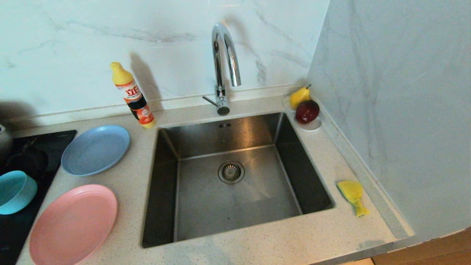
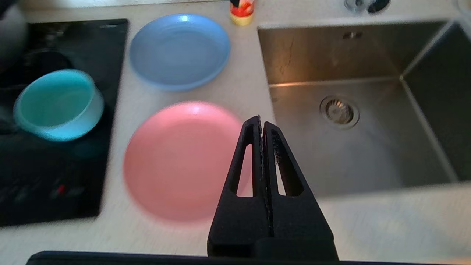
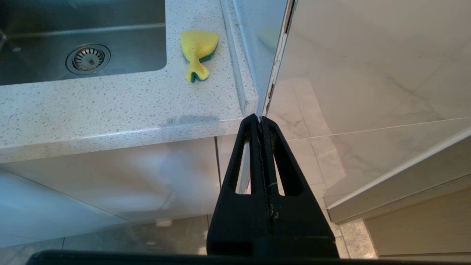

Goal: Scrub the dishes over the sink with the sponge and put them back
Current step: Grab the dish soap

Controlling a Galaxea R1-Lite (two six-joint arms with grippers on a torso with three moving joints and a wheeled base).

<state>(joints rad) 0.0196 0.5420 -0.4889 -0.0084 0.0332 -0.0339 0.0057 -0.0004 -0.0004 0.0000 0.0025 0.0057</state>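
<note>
Left of the steel sink [image 1: 176, 147] lie a pink plate [image 1: 73, 224] near the counter's front and a blue plate [image 1: 95, 149] behind it. A teal bowl [image 1: 14, 191] stands on the black hob at the far left. The bent yellow-green sponge [image 1: 352, 195] lies on the counter right of the sink. My left gripper [image 2: 261, 121] is shut and empty, hovering short of the pink plate [image 2: 184, 162] and the sink [image 2: 423, 121]. My right gripper [image 3: 260, 119] is shut and empty, parked just out past the counter's front edge, short of the sponge [image 3: 198, 49]. Neither arm shows in the head view.
A chrome arched tap [image 1: 222, 66] rises behind the sink. A detergent bottle [image 1: 132, 95] stands on the counter behind the blue plate. A pear [image 1: 300, 96] and a dark red fruit [image 1: 307, 111] sit on a white saucer [image 1: 312, 127] in the right corner. A marble wall [image 1: 397, 110] closes the right side.
</note>
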